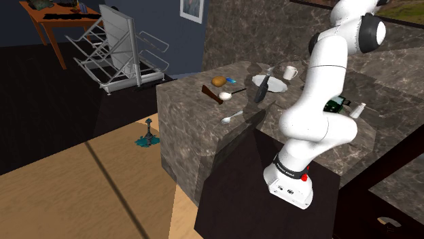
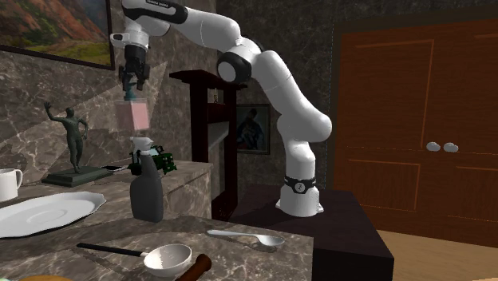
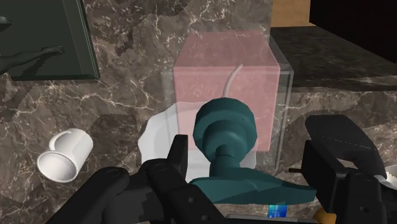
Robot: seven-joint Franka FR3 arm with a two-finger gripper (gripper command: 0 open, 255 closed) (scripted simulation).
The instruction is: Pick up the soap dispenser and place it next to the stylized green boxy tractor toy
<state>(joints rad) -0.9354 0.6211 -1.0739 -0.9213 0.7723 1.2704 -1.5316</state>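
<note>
Soap dispenser (image 3: 226,89) teal pump nearest lens, wrist view; pink see-through body beyond. Gripper (image 3: 249,153) closed on pump head, contact seemingly narrow. Second exterior view: dispenser hangs high over counter (image 2: 190,170); green tractor toy (image 2: 165,162) below, behind spray bottle (image 2: 146,191). Shoulder view: tractor beside arm (image 1: 319,92). Risk: head-only grip slips; descent clips bottle.
</note>
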